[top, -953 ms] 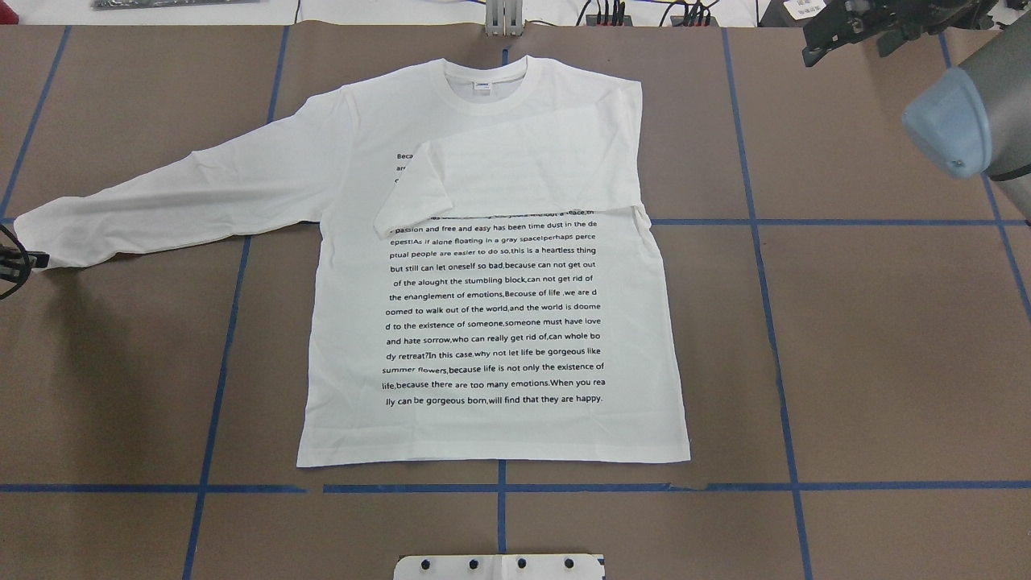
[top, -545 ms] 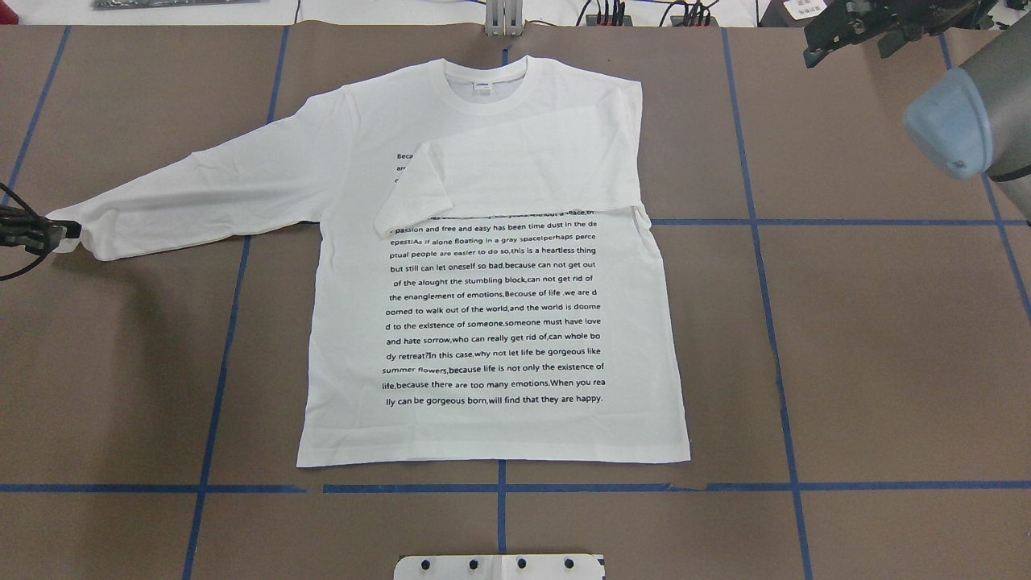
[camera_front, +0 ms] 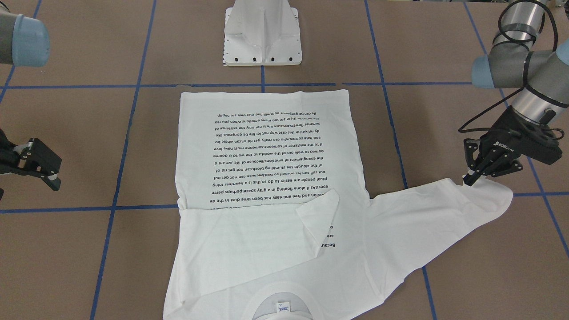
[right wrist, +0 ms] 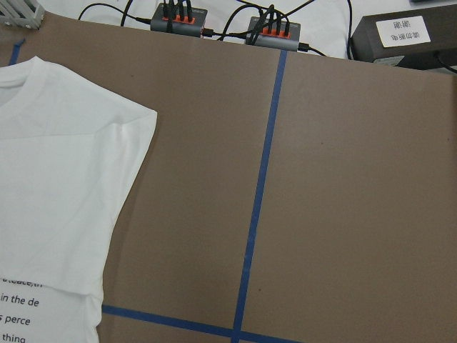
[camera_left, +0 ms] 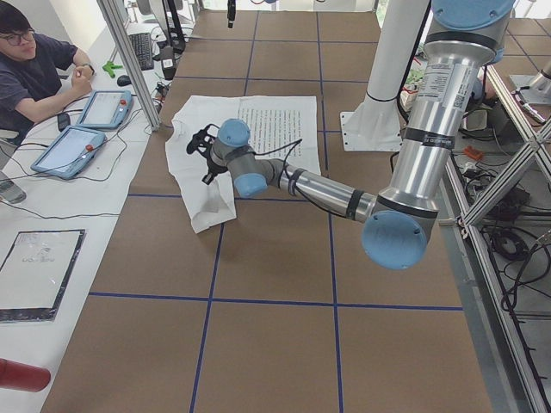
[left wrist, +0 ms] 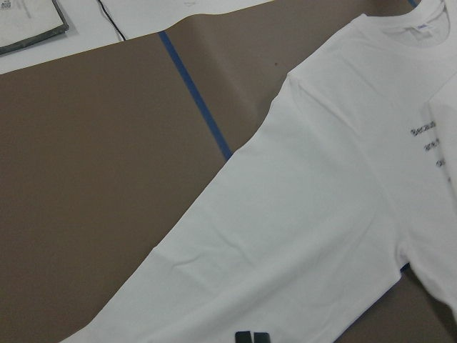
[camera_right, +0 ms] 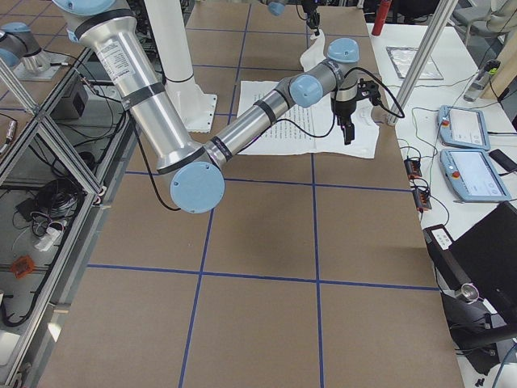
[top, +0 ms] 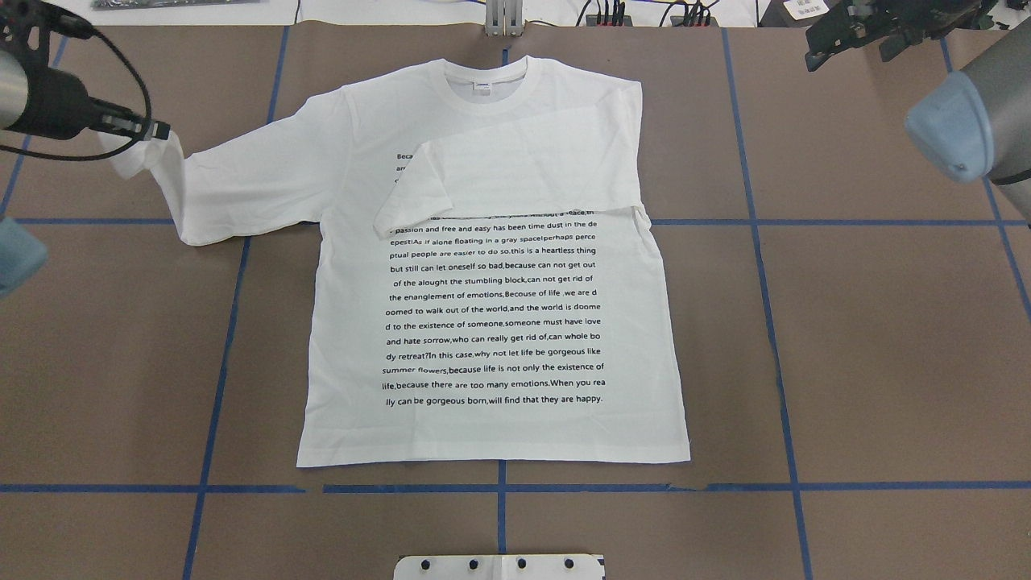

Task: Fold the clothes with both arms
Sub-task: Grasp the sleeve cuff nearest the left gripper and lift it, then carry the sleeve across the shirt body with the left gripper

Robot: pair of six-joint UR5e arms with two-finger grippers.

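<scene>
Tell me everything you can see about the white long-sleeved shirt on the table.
The white T-shirt looks like soft cotton and lies flat, print side up, on the brown table, collar toward the far edge with a small neck label. Lines of small black text cover its chest. One sleeve is already folded across the chest, hiding some text. The other sleeve is doubled back, its cuff lifted and pinched by the left gripper. The right gripper hangs clear of it.

White shirt (top: 499, 266) flat on the brown table (top: 870, 338), one sleeve lifted.

The left gripper (top: 158, 129) pinches the cuff of the outstretched sleeve (top: 233, 185), raised and doubled back; the other sleeve lies folded across the chest. The right gripper (top: 817, 44) hangs at the far corner.
</scene>
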